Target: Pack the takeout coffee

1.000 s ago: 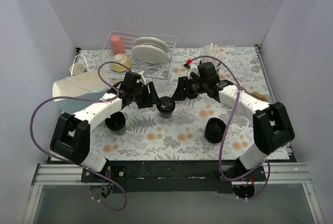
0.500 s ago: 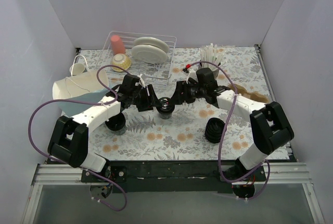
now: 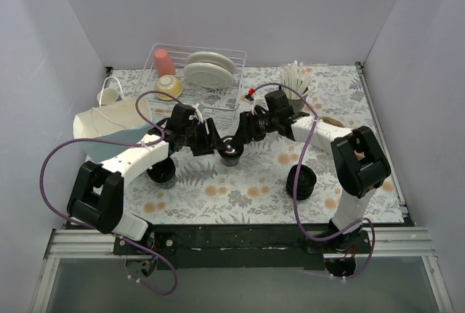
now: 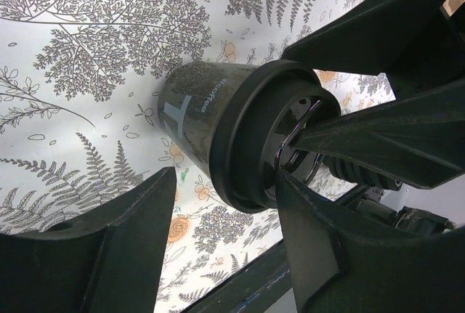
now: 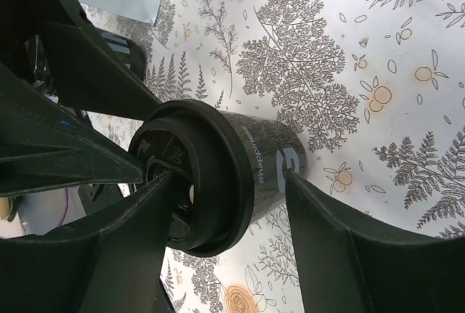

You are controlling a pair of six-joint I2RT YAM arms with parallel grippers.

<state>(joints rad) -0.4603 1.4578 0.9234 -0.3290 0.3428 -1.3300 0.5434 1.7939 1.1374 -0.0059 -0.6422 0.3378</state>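
Observation:
The takeout coffee [image 3: 232,150], a small black cup with a shiny-rimmed black lid, stands upright on the floral mat between both grippers. My left gripper [image 3: 216,145] is open at its left. In the left wrist view [image 4: 225,182] one finger [image 4: 320,240] touches the lid rim [image 4: 251,146]; the other [image 4: 123,248] stands apart from the cup wall [image 4: 196,106]. My right gripper [image 3: 244,137] is open over the cup from the right. In the right wrist view [image 5: 231,179] one finger [image 5: 109,248] lies on the lid top [image 5: 211,175]; the other [image 5: 349,240] touches the cup wall [image 5: 272,157].
An unlidded black cup [image 3: 161,172] stands at the left front. A ribbed stack of black lids [image 3: 300,182] stands at the right front. A white paper bag [image 3: 109,125] lies at the left. A wire dish rack [image 3: 231,80] and a holder of white sticks [image 3: 294,79] stand at the back.
My right gripper has moved left, closer over the lidded cup. My left gripper has hardly moved. The cup has stayed in place.

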